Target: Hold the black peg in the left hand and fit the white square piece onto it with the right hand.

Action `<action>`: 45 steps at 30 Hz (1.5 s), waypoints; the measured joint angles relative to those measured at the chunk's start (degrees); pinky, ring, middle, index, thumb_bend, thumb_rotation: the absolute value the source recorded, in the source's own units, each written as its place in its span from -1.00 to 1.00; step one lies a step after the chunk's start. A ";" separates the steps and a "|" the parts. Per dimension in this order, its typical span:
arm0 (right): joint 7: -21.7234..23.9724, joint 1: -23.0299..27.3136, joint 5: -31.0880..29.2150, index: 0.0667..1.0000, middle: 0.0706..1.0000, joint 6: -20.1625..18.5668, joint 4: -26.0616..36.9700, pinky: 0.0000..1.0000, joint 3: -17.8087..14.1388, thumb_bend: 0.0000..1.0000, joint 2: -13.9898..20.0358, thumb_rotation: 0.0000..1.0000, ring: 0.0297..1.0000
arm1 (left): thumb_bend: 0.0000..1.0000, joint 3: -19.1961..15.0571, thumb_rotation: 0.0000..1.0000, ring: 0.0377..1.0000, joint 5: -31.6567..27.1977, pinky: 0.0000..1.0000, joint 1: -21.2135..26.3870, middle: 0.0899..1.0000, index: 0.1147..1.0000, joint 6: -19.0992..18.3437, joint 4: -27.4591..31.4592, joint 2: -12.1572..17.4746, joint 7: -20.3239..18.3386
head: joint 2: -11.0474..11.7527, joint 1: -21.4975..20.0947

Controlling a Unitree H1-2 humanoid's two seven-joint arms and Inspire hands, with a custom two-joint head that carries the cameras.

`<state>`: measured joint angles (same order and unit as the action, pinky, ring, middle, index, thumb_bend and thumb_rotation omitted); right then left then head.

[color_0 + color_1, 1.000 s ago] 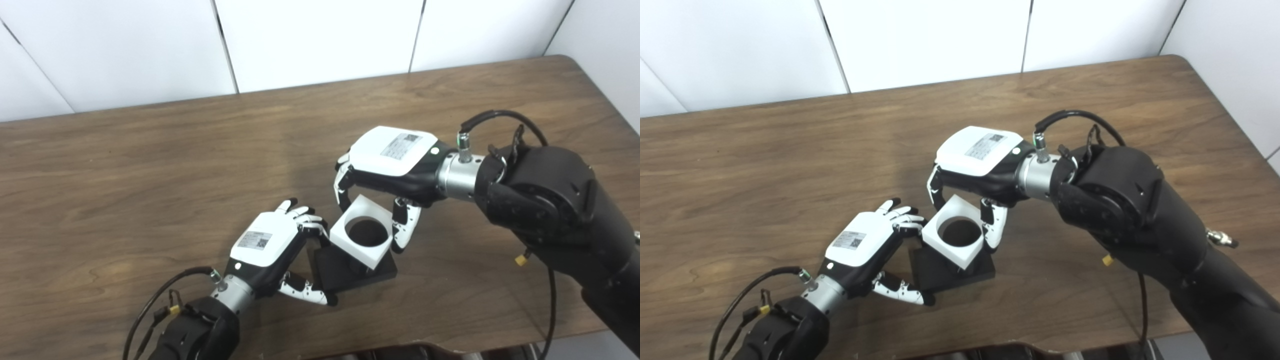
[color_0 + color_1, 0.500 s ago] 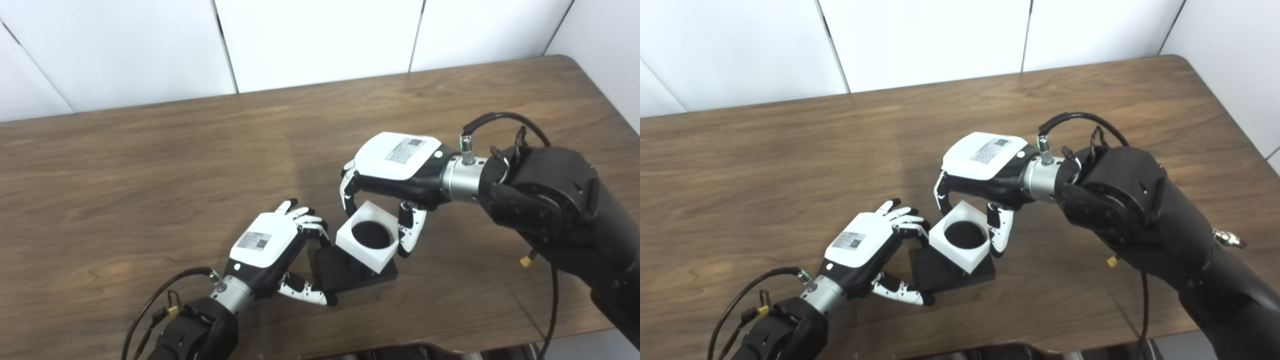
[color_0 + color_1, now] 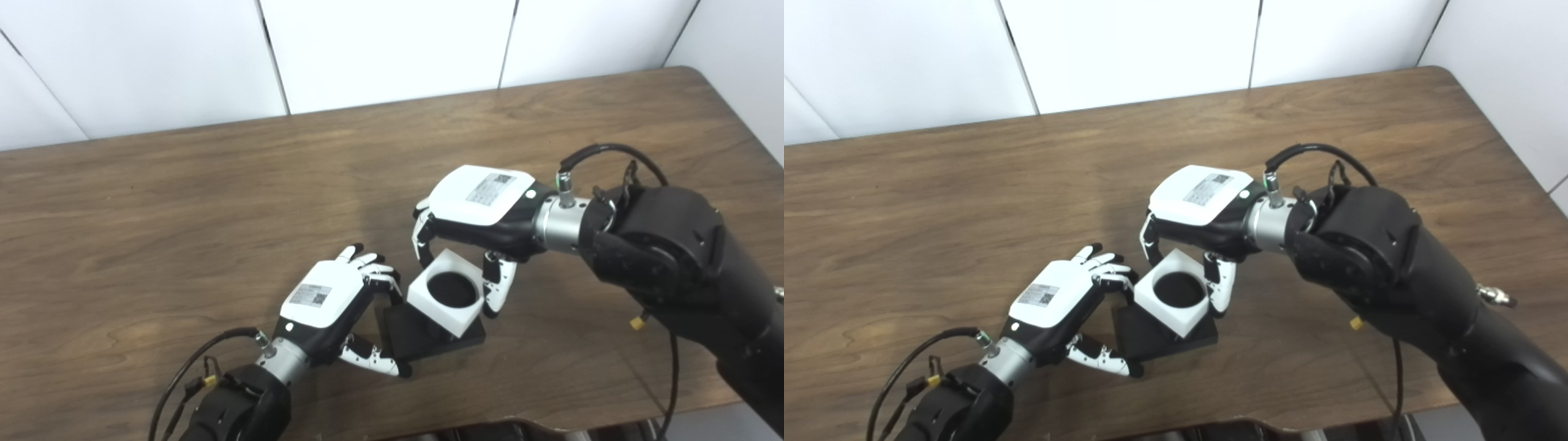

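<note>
Leftward we shift our right hand (image 3: 474, 205), fingers pinching the white square plastic piece (image 3: 445, 292) above the black peg base (image 3: 429, 334), gripped by our left hand (image 3: 327, 303).

Dark wood-grain table (image 3: 184, 202) w/ rounded far-right corner fills the frame; white panelled wall (image 3: 392, 49) behind, split by thin dark seams. Even, soft light.

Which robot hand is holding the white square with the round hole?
The right hand, the one reaching in from the right. Its fingers pinch the white square piece from above. The left hand grips the black peg base instead.
</note>
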<state>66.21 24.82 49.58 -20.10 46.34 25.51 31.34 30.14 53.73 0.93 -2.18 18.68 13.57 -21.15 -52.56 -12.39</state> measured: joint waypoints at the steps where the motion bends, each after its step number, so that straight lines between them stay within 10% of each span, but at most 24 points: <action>1: 0.03 -0.32 0.82 -0.11 0.48 0.12 0.00 0.79 0.33 0.05 -0.35 -0.74 0.75 | 0.02 -0.01 -0.89 0.81 0.00 1.00 0.00 0.57 -0.16 -0.01 0.00 -0.03 -0.02 | 0.00 0.00; 24: 0.23 -4.78 8.87 -0.09 0.52 2.96 -0.02 0.79 -0.07 0.05 -4.02 -0.71 0.74 | 0.02 -0.08 -0.89 0.81 0.11 1.00 -0.01 0.57 -0.16 -0.44 0.25 -0.16 -0.54 | -0.26 0.18; 26: 0.23 -5.05 8.88 0.17 0.55 3.14 -0.13 0.77 -0.20 0.65 -4.01 -0.52 0.76 | 0.02 -0.11 -0.89 0.81 0.11 1.00 -0.02 0.57 -0.16 -0.44 0.25 -0.14 -0.55 | -0.26 0.18; 29: 0.25 -5.04 9.09 0.27 0.59 3.31 -0.15 0.77 -0.86 0.87 -4.03 -0.40 0.78 | 0.02 -0.16 -0.89 0.80 0.11 1.00 -0.03 0.57 -0.16 -0.39 0.25 -0.13 -0.57 | -0.26 0.18; 45: 0.28 -3.75 7.55 0.31 0.63 3.41 -0.14 0.79 -3.04 1.00 -4.16 -0.19 0.80 | 0.02 -0.23 -0.89 0.80 0.10 1.00 -0.14 0.56 -0.16 -0.01 0.22 -0.13 -0.32 | -0.18 0.35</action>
<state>66.50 21.07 57.12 -16.69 46.20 22.48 27.17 29.91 53.83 0.78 -2.19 18.90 13.44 -21.47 -52.73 -12.04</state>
